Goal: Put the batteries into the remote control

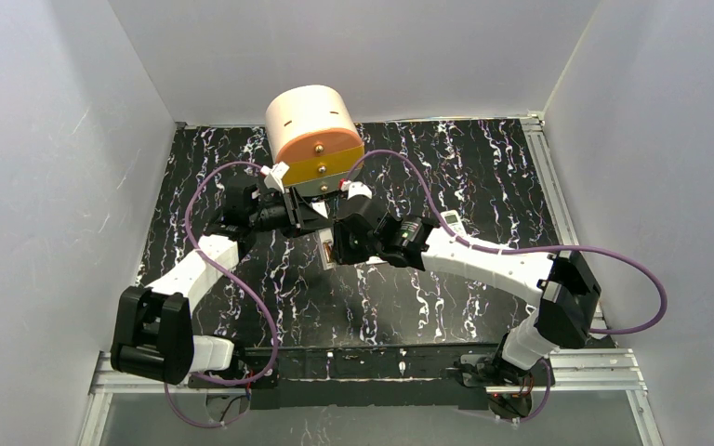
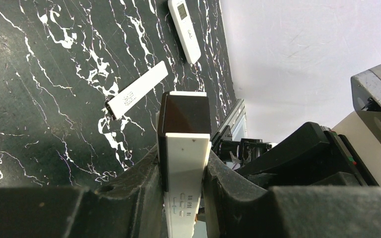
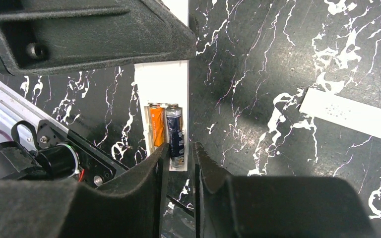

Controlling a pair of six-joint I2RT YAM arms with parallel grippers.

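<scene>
Top view: both arms reach in and meet at mid-table, just near of a cream drum with an orange face (image 1: 314,139). From here the remote control (image 1: 328,249) is a small white oblong with a brownish patch. It sits between the two wrists, above the black marbled table (image 1: 428,307). Neither grip can be read from this height.

Left wrist view: the left gripper (image 2: 183,166) is clamped on the remote control's long sides, both fingers touching it. The remote stands out past the fingertips, white with small printed marks on the near part and a dark panel at the tip. No cells show from this side.
- A narrow white bar (image 2: 136,90) lies flat on the table beyond the held remote.
- A second white handset (image 2: 184,29), screen up, lies farther off and apart from the bar.
- The top view puts that handset (image 1: 453,221) in the far half, right of the grippers. The bar cannot be made out there.

Right wrist view: this is the clearest view into the open compartment.
- An orange battery (image 3: 157,131) and a silver-blue battery (image 3: 175,138) lie seated side by side in it, touching.
- The left gripper's fingers cover the remote's other end.
- The right gripper (image 3: 179,161) is narrow, with only a slim gap between its fingers.
- The silver-blue battery's end shows in that gap. Cannot tell whether the fingers pinch it or hang just above it.
- The white bar (image 3: 349,115) shows again here, flat on the table and well clear.
</scene>
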